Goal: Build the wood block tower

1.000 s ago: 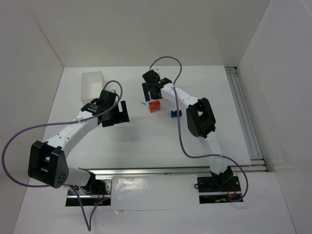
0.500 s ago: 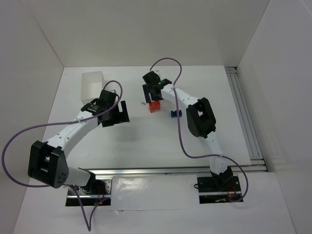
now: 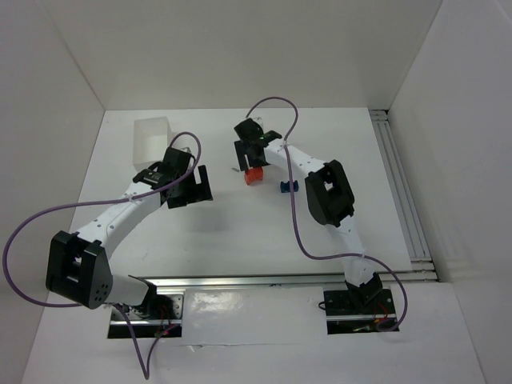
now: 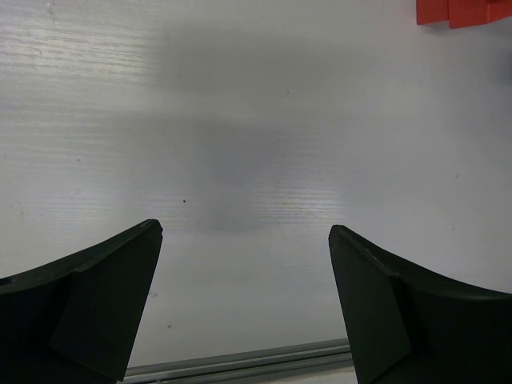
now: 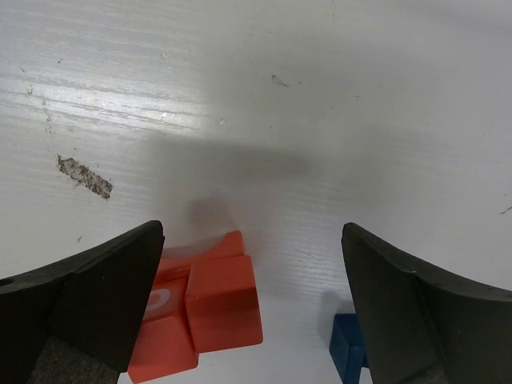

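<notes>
Red-orange blocks (image 3: 254, 177) sit together on the white table, with a small blue block (image 3: 288, 186) to their right. My right gripper (image 3: 250, 157) is open just behind the red blocks. In the right wrist view the red-orange blocks (image 5: 206, 312) lie low between the open fingers, close to the left finger (image 5: 88, 296), and the blue block (image 5: 349, 348) shows by the right finger. My left gripper (image 3: 200, 186) is open and empty, well left of the blocks. In its view only a corner of the red-orange blocks (image 4: 460, 11) shows at the top right.
A white translucent box (image 3: 152, 140) stands at the back left, behind my left arm. A metal rail (image 3: 404, 196) runs along the table's right side. Purple cables loop over both arms. White walls enclose the table.
My right gripper has shifted slightly towards the red-orange blocks and covers more of them from above. The left arm has not moved.
</notes>
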Robot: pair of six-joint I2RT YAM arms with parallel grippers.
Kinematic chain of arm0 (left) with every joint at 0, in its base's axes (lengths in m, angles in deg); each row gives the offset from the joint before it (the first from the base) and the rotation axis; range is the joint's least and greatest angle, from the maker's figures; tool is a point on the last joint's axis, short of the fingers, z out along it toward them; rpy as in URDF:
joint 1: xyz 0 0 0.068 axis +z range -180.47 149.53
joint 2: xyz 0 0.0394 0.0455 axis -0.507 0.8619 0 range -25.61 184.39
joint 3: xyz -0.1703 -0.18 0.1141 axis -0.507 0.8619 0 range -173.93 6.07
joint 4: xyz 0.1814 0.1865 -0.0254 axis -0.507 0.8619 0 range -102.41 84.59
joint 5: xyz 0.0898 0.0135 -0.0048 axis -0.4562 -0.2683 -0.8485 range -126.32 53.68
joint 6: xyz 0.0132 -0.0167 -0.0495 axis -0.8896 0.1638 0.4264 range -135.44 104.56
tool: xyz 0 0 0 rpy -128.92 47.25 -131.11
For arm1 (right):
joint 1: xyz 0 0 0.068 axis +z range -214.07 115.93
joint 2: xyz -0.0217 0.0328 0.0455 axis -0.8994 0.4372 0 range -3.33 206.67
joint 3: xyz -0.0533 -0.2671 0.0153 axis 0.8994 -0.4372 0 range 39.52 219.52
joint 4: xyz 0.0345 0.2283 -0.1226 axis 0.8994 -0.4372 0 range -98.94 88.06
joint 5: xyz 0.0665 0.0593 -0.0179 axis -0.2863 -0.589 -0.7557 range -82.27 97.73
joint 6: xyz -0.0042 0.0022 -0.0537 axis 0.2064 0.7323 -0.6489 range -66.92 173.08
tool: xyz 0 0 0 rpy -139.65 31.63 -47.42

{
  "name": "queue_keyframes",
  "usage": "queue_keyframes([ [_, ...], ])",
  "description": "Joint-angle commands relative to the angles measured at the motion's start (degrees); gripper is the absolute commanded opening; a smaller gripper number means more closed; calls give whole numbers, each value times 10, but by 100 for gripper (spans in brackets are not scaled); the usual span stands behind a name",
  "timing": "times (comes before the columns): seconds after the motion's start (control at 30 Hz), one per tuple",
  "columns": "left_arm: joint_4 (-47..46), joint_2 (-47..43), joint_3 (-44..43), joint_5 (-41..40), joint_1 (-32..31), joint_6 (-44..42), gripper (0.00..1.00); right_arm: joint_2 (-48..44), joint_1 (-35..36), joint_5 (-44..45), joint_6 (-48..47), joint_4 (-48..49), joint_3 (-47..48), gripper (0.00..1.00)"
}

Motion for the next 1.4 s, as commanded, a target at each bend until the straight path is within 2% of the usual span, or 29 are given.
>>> queue_keyframes([
  [0.0,0,-3,1,-5,-2,2,99,-31,-2,6,3,13,42,100],
  [0.23,0,-3,1,-5,-7,2,99,7,-8,7,-11,-19,181,100],
  [0.37,0,-3,1,-5,-7,2,99,-31,-8,7,-11,-3,172,100],
  [0.53,0,-9,1,-5,-7,7,99,-160,-8,21,8,71,-1,100],
  [0.57,5,-15,1,-5,-7,7,99,-217,-15,21,16,87,-91,100],
  [0.63,5,-21,1,-5,-7,7,99,-276,-23,13,22,128,-182,100],
  [0.67,10,-21,-4,-5,-7,7,99,-303,-30,7,22,138,-268,100],
  [0.7,10,-29,-5,-10,-7,7,99,-349,-36,7,28,143,-303,100],
  [0.77,10,-34,-10,-10,-13,1,99,-386,-41,-12,28,152,-389,100],
  [0.83,10,-34,-10,-5,-13,1,99,-422,-41,-35,28,166,-434,100],
  [0.97,10,-29,-15,-5,-18,1,99,-414,-58,-67,22,173,-478,100],
  [1.37,5,-9,-10,-5,-18,6,99,-308,-87,-56,-8,202,-448,100],
])
